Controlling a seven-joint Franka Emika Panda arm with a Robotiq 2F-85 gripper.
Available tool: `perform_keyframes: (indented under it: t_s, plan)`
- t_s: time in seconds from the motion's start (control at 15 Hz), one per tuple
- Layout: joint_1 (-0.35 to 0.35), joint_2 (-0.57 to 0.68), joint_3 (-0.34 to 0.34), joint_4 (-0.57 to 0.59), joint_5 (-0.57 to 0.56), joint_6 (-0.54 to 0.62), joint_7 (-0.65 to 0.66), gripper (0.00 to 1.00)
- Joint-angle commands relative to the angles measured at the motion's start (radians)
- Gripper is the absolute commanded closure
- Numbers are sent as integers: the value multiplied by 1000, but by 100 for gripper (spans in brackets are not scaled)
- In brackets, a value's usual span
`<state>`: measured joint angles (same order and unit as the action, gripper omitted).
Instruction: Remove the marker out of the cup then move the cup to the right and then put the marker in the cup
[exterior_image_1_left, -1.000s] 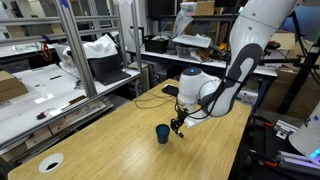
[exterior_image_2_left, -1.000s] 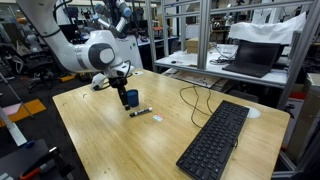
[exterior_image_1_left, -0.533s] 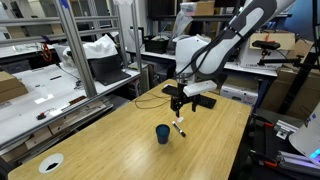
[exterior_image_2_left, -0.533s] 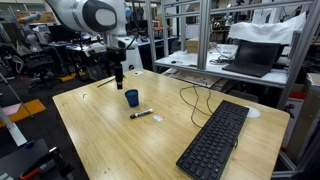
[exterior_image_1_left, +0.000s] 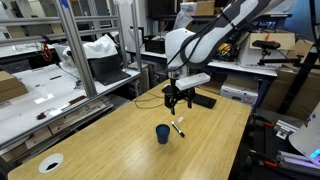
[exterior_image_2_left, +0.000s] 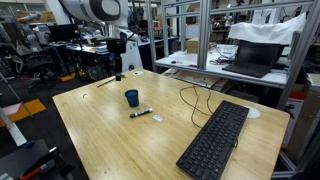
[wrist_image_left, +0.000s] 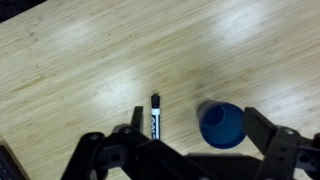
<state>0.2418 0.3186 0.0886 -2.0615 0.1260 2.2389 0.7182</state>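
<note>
The dark blue cup (exterior_image_1_left: 162, 133) stands upright and empty on the wooden table; it also shows in an exterior view (exterior_image_2_left: 131, 98) and in the wrist view (wrist_image_left: 221, 124). The marker (exterior_image_1_left: 178, 127), white with dark ends, lies flat on the table beside the cup, apart from it; it shows in an exterior view (exterior_image_2_left: 141, 114) and in the wrist view (wrist_image_left: 155, 116). My gripper (exterior_image_1_left: 176, 104) hangs well above both, open and empty; it also shows in an exterior view (exterior_image_2_left: 118, 72) and in the wrist view (wrist_image_left: 190, 150).
A black keyboard (exterior_image_2_left: 215, 138) lies at one side of the table with a black cable (exterior_image_2_left: 188, 100) beside it. A flat white disc with a dark centre (exterior_image_1_left: 50, 162) sits near a table corner. Shelving and benches (exterior_image_1_left: 100, 50) stand behind the table.
My gripper has risen from table level beside the cup to well above it. The marker now lies free on the table. The cup has not moved.
</note>
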Motion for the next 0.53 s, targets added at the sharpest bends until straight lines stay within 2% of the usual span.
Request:
perform_keyframes:
  t_s: [0.0,0.47]
  plan:
    - [9,67,-4,63,-26,-5,16,0]
    - [44,180,-18,112,-88,129,9,0]
